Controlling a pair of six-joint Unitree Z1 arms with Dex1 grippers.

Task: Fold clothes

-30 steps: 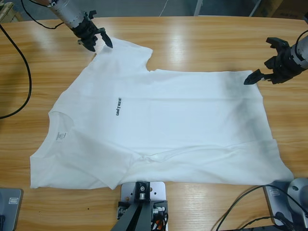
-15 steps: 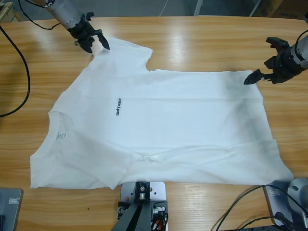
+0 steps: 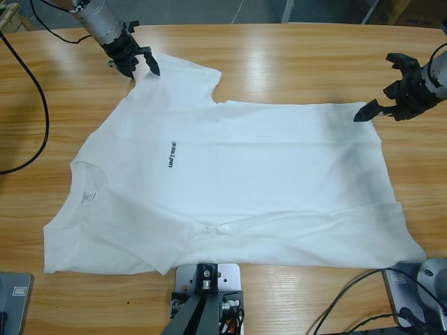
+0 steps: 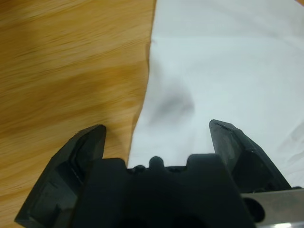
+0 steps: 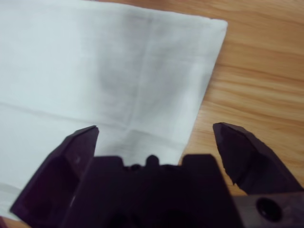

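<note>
While both arms wait at the cloth's far edge, nothing is gripped yet.

Shirt: plain white short-sleeved T-shirt (image 3: 230, 181) of soft cloth, spread flat on the long wooden table (image 3: 293, 63), neck toward the picture's left in the high view, small black chest lettering (image 3: 172, 154) facing up.

Left gripper: black two-jawed left gripper (image 3: 135, 61) at the far sleeve's edge, jaws spread wide, holding nothing; its wrist view shows one jaw over bare wood and the other over cloth.

Right gripper: black two-jawed right gripper (image 3: 383, 91) at the far hem corner, jaws wide apart and empty; the corner lies ahead of them in its wrist view.

Risk, left: closing too far out would probably catch only wood and miss the sleeve edge.

Risk, right: a shallow bite on thin cloth could slip free when lifted.

Risk, both: uneven lifting would likely skew the fold and drag wrinkles across the body.
</note>
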